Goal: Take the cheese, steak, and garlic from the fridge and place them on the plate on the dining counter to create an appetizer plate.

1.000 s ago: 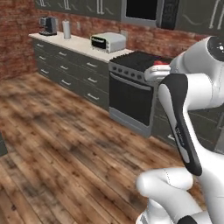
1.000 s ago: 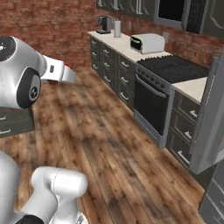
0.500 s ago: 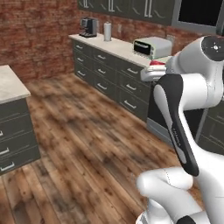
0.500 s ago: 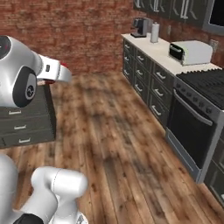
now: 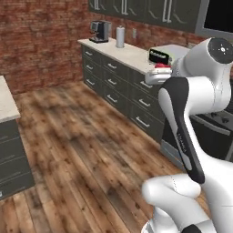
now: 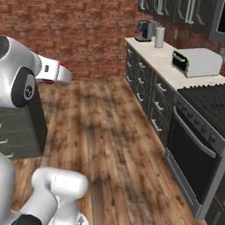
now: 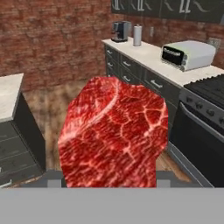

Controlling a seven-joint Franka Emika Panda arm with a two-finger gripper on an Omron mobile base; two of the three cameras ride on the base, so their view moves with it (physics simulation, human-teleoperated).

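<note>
**Even, soft light and slightly soft pictures**

The room is evenly and moderately lit, with no lamp or window to trace the light to. The brick wall (image 5: 41,41) reads warm and flat. Faint darker patches lie on the wooden floor (image 6: 110,132), though no crisp shadows fall anywhere. The robot's white arm (image 5: 200,91) shades smoothly to grey on its underside, without hard glare. All views are somewhat soft and blocky. The steak (image 7: 113,135) close to the hand camera looks coarse, its marbling smeared.

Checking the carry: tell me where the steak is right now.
The steak is in the gripper, filling the hand view's centre, with the toaster oven on the counter beyond.
</note>
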